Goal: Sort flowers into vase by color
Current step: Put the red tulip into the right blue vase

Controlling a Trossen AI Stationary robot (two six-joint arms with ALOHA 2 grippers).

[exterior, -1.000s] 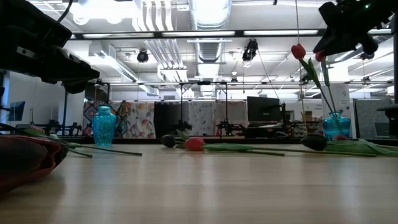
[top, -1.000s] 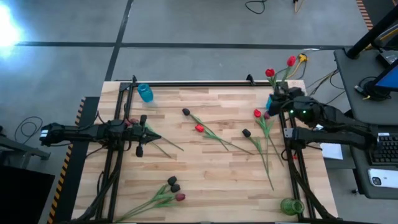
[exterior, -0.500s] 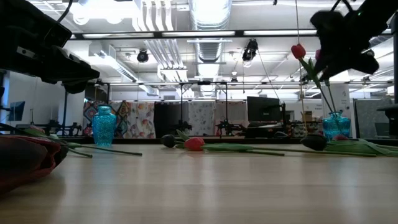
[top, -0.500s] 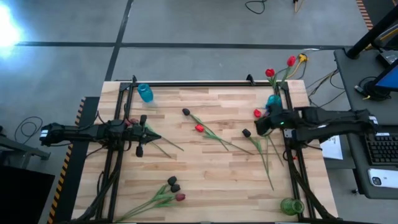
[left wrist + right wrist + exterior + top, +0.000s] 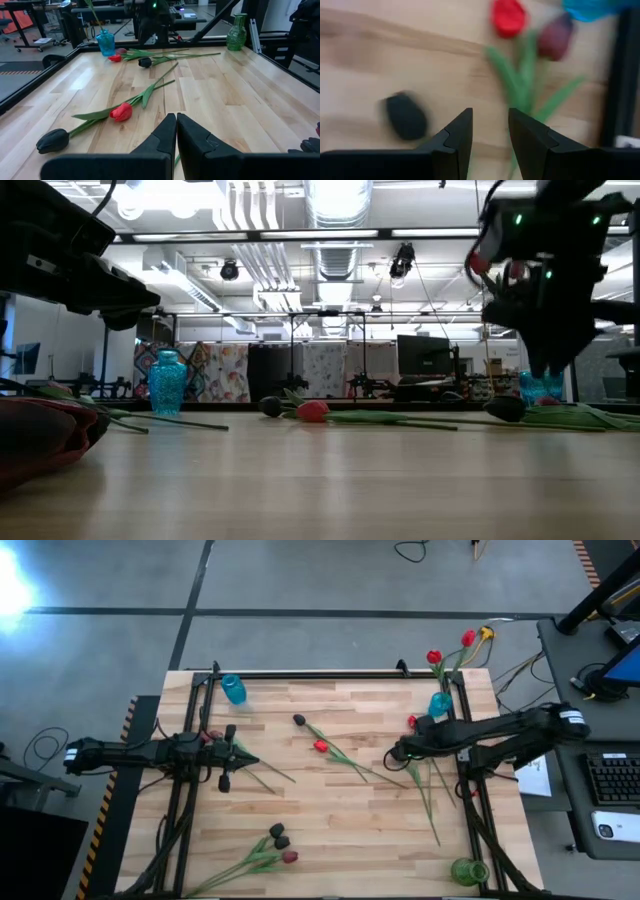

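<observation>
From above, we see the right pincer (image 5: 399, 752) has swung away from the blue vase (image 5: 440, 703) with two red tulips (image 5: 434, 657) in it. Now it hangs over the black tulip (image 5: 396, 753), with nothing in it. We think that flower is next. The left pincer (image 5: 248, 761) waits clenched.

From table height, the right arm has come lower, in front of the vase.

In the right wrist view, the fingers (image 5: 455, 135) stand apart, the black tulip (image 5: 406, 116) just beside them.

We can read no writing anywhere.
</observation>
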